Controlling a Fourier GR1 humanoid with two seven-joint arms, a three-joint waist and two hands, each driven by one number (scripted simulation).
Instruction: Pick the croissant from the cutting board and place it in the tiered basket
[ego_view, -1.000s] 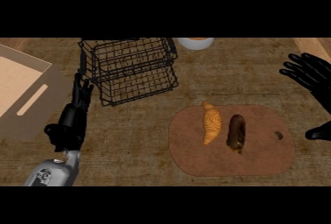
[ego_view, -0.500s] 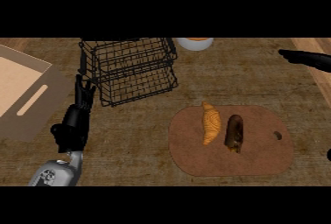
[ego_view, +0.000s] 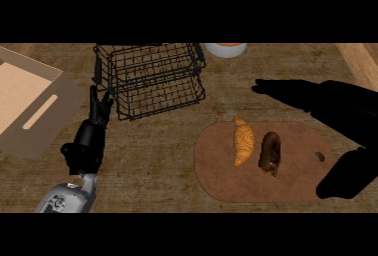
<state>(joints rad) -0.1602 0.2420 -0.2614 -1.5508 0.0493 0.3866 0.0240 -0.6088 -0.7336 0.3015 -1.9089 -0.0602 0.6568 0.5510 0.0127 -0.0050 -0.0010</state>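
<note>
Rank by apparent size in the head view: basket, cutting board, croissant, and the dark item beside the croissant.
1. Basket and cutting board: similar; the basket stands taller, farther from the camera, so no ranking.
2. Croissant.
3. Dark item, slightly smaller.

A dark brown, wood-grained counter top (ego_view: 155, 165) fills the view under dim light. At the left edge lies a pale tan cardboard box (ego_view: 29, 107) with a slot-shaped handle cutout. A lighter wooden strip (ego_view: 363, 60) crosses the upper right corner.

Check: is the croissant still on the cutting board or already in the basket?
On the board. The croissant lies on the cutting board beside a dark item; the right hand is not holding it.
</note>
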